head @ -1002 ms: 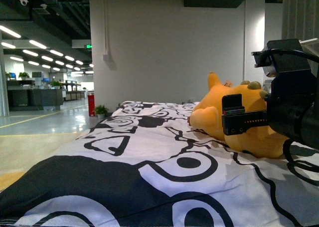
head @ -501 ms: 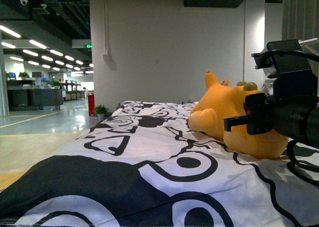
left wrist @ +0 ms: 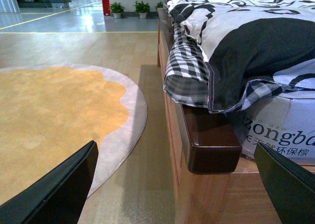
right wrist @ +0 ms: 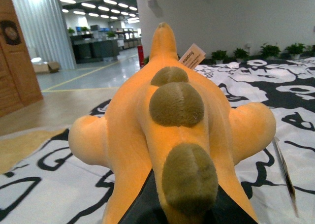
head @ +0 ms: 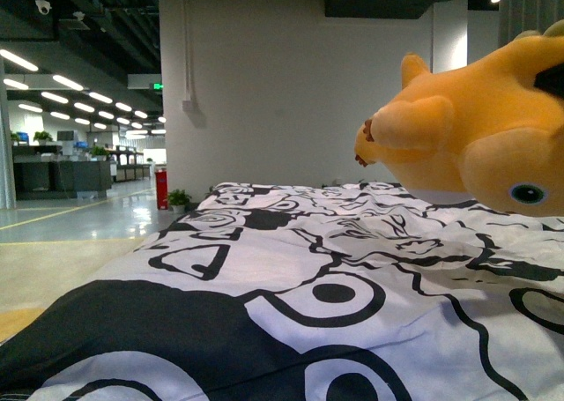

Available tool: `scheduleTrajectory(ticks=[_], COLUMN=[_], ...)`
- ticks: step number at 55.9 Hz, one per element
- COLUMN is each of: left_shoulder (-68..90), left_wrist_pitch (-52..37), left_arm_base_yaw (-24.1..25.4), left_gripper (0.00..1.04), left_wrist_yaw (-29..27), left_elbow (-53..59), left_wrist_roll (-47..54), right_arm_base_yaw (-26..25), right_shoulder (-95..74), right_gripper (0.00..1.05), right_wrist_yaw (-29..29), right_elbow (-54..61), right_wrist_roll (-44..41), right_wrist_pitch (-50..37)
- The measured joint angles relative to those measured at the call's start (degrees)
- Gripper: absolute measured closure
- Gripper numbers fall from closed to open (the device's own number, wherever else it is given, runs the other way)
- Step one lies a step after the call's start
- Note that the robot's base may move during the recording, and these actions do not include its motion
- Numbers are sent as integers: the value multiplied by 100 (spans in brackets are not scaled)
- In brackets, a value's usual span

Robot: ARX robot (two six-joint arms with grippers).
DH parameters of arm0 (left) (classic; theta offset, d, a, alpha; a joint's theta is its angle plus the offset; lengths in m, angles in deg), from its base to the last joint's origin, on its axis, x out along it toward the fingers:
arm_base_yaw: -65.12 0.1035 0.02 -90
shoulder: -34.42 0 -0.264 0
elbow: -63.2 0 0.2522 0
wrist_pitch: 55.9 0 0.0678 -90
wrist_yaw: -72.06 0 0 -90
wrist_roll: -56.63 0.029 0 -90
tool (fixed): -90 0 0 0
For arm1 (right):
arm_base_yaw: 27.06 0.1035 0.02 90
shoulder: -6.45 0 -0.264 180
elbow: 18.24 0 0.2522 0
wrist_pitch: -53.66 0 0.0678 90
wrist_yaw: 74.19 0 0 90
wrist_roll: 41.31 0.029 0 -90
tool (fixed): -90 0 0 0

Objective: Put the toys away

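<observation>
Right gripper (right wrist: 172,215), closed on the near end of the plush toy (head: 480,141); dark jaws only just visible under the soft back ridge in the wrist view. Holds the toy aloft at about 2 o'clock in the front view, clear of the black-and-white duvet (head: 291,278), with the pointed, tagged tip aimed away toward 10 o'clock. Left gripper (left wrist: 172,194), spread wide and empty, low beside the wooden bed frame (left wrist: 206,145) and near the orange rug (left wrist: 54,115). Risks, as judged from here: bites only into soft stuffing at one end, so could slip off under a quick swing or a sudden stop. Hangs long and unsupported, so could sag and drag across the duvet, snagging a fold, if carried low. Shows no bin or shelf anywhere, so cannot tell the drop-off spot; risks landing back on the bed after a blind release.
</observation>
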Motion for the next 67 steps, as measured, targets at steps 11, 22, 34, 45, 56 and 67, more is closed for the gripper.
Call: scheduleTrajectory(ticks=[11, 22, 34, 45, 56, 67], left_shoulder=[0, 0, 0, 0, 0, 0], left_wrist_pitch=[0, 0, 0, 0, 0, 0], left_arm_base_yaw=[0, 0, 0, 0, 0, 0], left_gripper=[6, 6, 6, 6, 6, 6], left_wrist_yaw=[0, 0, 0, -2, -2, 0], left_elbow=[2, 2, 0, 2, 0, 0], left_wrist_roll=[0, 0, 0, 0, -2, 0], right_arm_base_yaw=[-372, -404, -404, 50, 59, 59], right_shoulder=[1062, 1279, 1279, 1912, 2590, 3073], right_gripper=[98, 98, 98, 98, 98, 98], right_wrist_yaw=[586, 619, 625, -1362, -1464, -1482], right_elbow=[483, 560, 560, 1152, 2371, 3106], right_wrist_roll=[323, 361, 391, -629, -857, -909], right_wrist_pitch=[719, 848, 852, 2072, 1530, 1292])
